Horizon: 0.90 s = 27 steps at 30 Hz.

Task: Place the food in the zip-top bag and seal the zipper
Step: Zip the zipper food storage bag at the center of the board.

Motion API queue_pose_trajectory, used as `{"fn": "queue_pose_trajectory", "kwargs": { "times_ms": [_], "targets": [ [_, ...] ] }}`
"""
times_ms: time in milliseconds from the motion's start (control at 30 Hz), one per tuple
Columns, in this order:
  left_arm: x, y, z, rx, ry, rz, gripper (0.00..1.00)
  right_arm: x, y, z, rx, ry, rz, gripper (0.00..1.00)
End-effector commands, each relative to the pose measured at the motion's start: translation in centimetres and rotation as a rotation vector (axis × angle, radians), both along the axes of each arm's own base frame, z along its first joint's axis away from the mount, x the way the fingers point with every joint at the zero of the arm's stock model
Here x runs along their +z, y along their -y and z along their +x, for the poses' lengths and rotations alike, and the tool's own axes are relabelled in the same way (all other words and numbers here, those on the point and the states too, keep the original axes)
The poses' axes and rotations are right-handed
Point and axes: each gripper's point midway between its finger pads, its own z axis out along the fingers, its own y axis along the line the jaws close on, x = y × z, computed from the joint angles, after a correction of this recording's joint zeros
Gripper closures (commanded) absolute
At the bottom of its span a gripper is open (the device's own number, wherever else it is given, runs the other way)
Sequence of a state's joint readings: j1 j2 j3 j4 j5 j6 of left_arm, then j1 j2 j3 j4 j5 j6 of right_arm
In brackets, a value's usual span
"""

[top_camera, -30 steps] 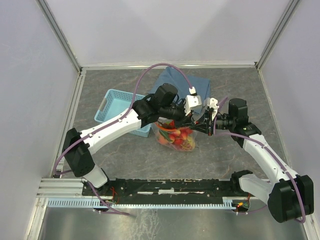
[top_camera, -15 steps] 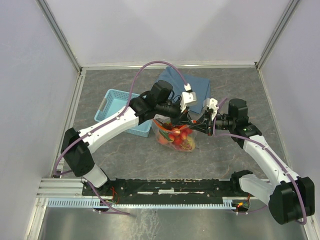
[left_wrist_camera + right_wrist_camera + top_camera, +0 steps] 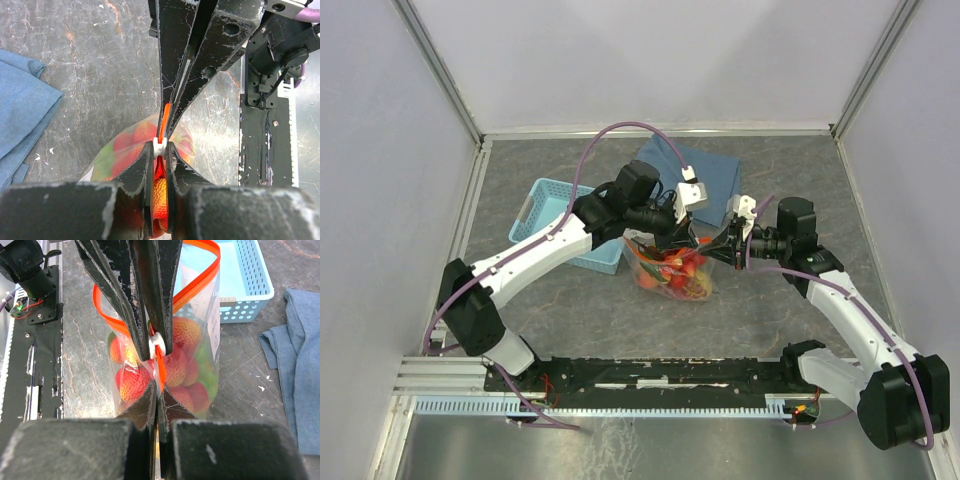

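Observation:
The zip-top bag hangs between both grippers above the table, with the food inside: red strawberries and a green piece. My left gripper is shut on the white slider of the zipper. My right gripper is shut on the orange strip's end, right next to the slider. The two grippers meet tip to tip. Beyond the slider the strip's two halves spread apart in a loop.
A light blue basket stands left of the bag. A folded blue cloth lies behind it. The arms' black base rail runs along the near edge, and white walls close in the grey table.
The left wrist has shifted a little left and back, and its jaws have stayed shut on the slider. The bag and the right arm have stayed put.

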State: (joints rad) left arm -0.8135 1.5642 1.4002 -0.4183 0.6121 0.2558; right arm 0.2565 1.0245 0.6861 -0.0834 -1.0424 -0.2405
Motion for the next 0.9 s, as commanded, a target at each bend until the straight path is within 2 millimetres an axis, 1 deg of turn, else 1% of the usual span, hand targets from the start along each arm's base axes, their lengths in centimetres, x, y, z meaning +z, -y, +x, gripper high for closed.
{"fn": "queue_pose_trajectory", "kwargs": {
  "times_ms": [0,67,133,267,433,567,700,867],
  "targets": [
    [2.7,-0.5,0.2,0.006,0.021,-0.057,0.97,2.4,-0.2,0.2,0.022,0.073,0.029,0.98],
    [2.7,-0.1,0.0,-0.014,0.007,-0.061,0.97,2.5,-0.2,-0.1,0.033,0.074,0.028,0.98],
    [2.4,-0.2,0.1,-0.013,0.007,-0.047,0.97,2.6,-0.1,0.0,0.024,0.084,0.022,0.98],
    [1.8,-1.4,1.1,0.062,0.041,-0.010,0.97,2.6,0.5,1.1,-0.059,0.105,0.018,0.98],
    [2.2,-2.5,1.8,0.129,0.061,-0.006,0.97,3.0,1.7,2.2,-0.157,0.130,0.023,0.98],
    [2.5,-2.9,2.4,0.168,0.052,0.008,0.97,3.0,2.1,2.6,-0.187,0.121,0.027,0.98],
    [2.8,-3.5,2.4,0.198,0.031,0.046,0.97,2.9,2.5,3.0,-0.222,0.117,0.023,0.98],
    [2.6,-5.2,2.3,0.263,0.018,0.100,0.97,3.1,3.2,3.9,-0.290,0.124,0.029,0.98]
  ]
}}
